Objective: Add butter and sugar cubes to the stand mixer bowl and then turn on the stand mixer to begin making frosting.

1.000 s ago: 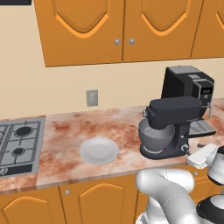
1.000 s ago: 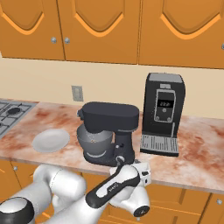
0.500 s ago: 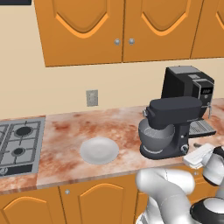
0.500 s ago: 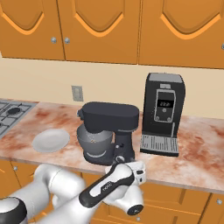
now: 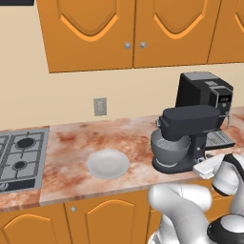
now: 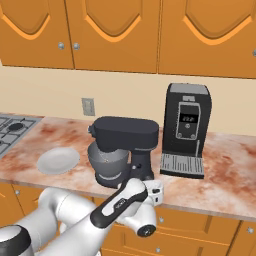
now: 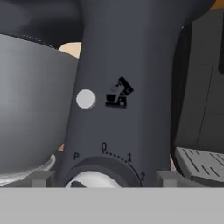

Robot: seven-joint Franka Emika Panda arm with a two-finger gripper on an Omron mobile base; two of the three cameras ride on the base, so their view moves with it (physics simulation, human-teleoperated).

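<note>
Left base view: stand mixer (image 5: 190, 138) on the counter (image 5: 71, 157), stand mixer bowl (image 5: 169, 150) under its head, white plate (image 5: 108, 164) left of it.
Right base view: coffee machine (image 6: 186, 131) right of the mixer; arm low in front.
Hand view: right up at the mixer's post, speed dial (image 7: 94, 178) and grey button (image 7: 85, 99) close; fingers (image 7: 41, 178) apart, nothing between, cannot tell if closing.

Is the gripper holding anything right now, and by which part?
Nothing is held. The gripper stands open, its fingertips either side of the speed dial low on the stand mixer column.
</note>
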